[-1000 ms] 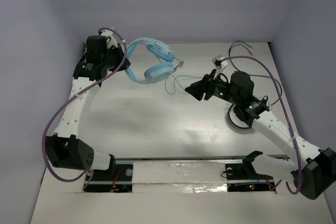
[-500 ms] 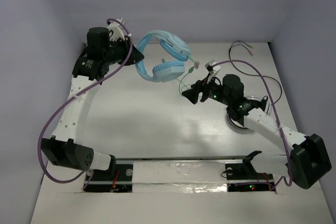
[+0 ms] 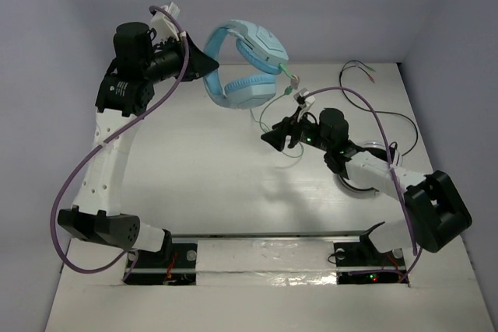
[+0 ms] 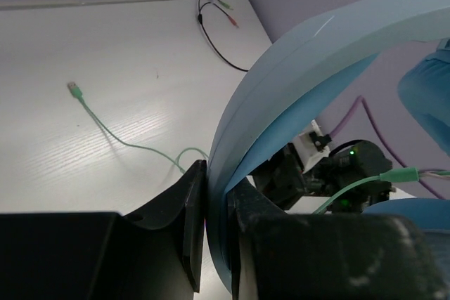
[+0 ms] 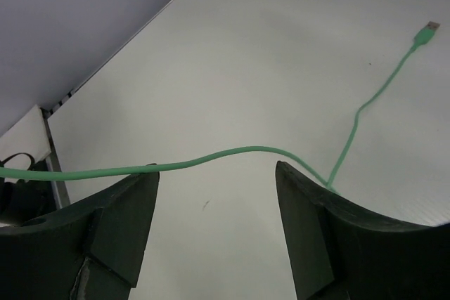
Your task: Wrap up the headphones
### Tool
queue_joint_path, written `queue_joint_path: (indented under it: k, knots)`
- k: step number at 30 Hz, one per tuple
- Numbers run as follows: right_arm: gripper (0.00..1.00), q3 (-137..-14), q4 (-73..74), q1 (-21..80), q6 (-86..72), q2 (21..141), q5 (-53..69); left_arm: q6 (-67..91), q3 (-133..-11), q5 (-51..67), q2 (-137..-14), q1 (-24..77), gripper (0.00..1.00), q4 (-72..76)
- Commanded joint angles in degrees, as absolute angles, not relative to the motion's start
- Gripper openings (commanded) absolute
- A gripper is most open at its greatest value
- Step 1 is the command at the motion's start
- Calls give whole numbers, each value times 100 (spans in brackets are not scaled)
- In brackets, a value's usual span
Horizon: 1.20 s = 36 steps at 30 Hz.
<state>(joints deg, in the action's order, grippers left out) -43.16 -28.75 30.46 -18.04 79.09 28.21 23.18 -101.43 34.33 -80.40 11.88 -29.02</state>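
Observation:
The light blue headphones [image 3: 245,60] hang in the air at the back of the table. My left gripper [image 3: 208,64] is shut on their arched headband [image 4: 295,82], which the left wrist view shows pinched between the two black jaws of the left gripper [image 4: 216,173]. The pale green cable [image 3: 290,81] drops from an ear cup toward my right gripper [image 3: 272,138]. In the right wrist view the right gripper [image 5: 216,177] stands open, and the cable [image 5: 232,151] crosses just past its fingertips, resting on the left one. The cable's plug [image 5: 426,31] lies on the table.
A thin black cable with coloured tips [image 3: 366,75] lies at the back right, also seen as the black cable [image 4: 211,26] in the left wrist view. A round black-and-white coil [image 3: 362,176] sits under the right arm. Pale walls close the back and both sides.
The left arm has lifted the headphones higher and to the right. The right gripper has opened wider and moved left, under the hanging cable.

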Motion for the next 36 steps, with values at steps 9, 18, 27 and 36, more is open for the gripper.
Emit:
queue_joint_path:
  k: [9,18,27,36]
  knots:
    - [73,-4939,-4096,3041,-1828,8674,2619,3252,-10582,4157,-7620,1169,0,-2153]
    - [66,-5115,-4289,3041,-1872,9088,2742,3497,-10837,4165,-7497,1169,0,-2041]
    - [13,-5177,-4737,3041,-2302,9421,2961,4023,-10495,4341,-7383,1169,0,-1330]
    - [0,-4570,-4116,3269,-3006,8421,2234,4614,-8721,3282,-7216,1169,0,-82]
